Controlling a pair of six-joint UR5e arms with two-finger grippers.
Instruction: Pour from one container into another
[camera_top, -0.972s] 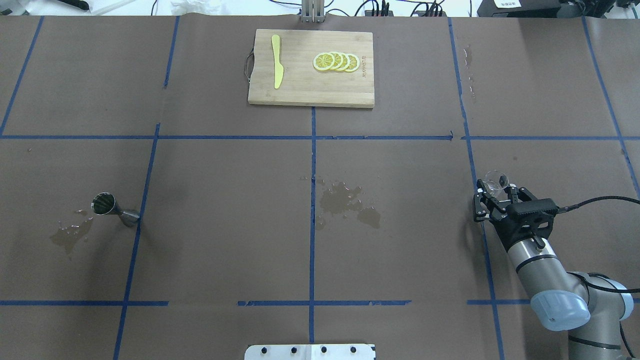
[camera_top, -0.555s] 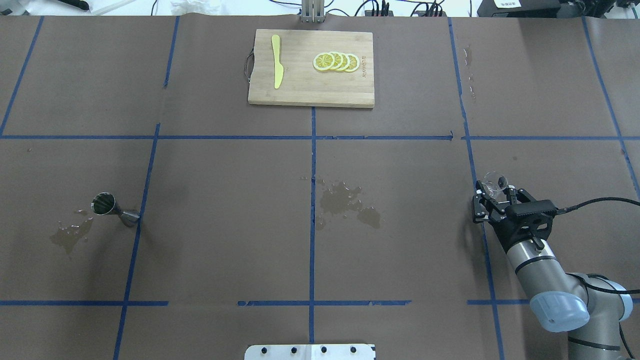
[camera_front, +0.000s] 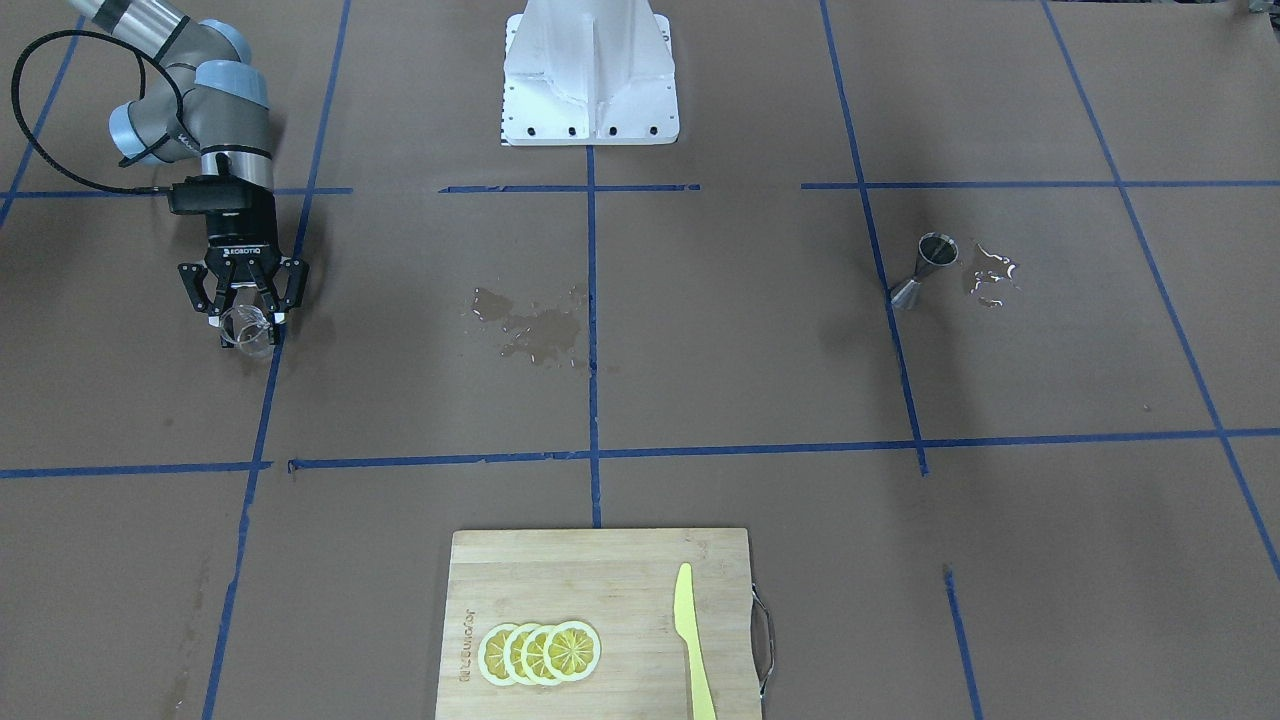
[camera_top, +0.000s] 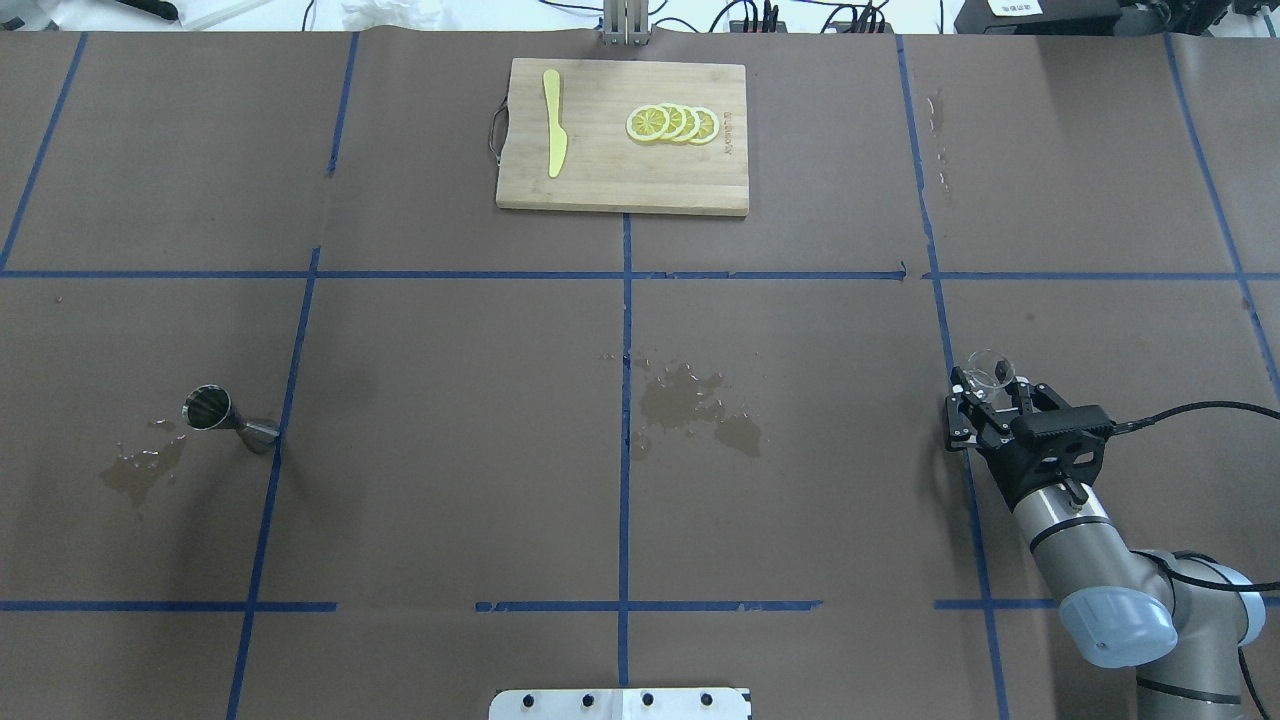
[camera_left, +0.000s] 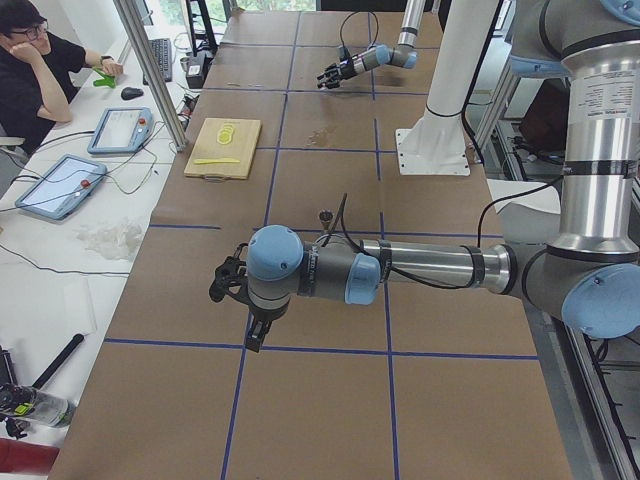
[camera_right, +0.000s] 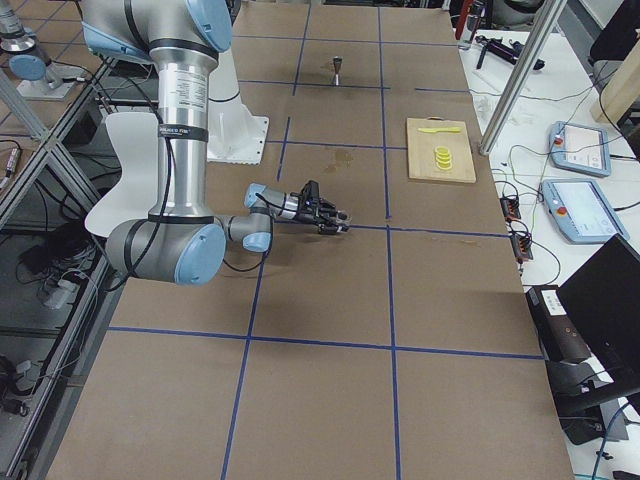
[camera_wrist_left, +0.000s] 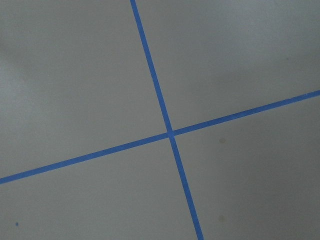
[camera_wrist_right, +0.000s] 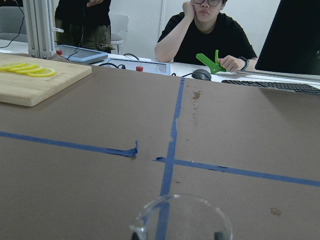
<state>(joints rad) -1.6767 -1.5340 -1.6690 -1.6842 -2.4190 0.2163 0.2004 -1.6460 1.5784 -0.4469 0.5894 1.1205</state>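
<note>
My right hand (camera_top: 990, 383) is clamped on the beaker (camera_top: 992, 366): set-down step. Next, I reckon, let go of it, with the jigger (camera_top: 232, 421) far off at nine o'clock.

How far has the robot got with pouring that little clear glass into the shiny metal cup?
Nearly done. Done: the right gripper is clamped on the small clear glass beaker at the right side of the brown-paper-covered table. In hand: it holds the beaker upright, low over the paper. Left: letting go of the beaker and drawing the gripper back.
</note>
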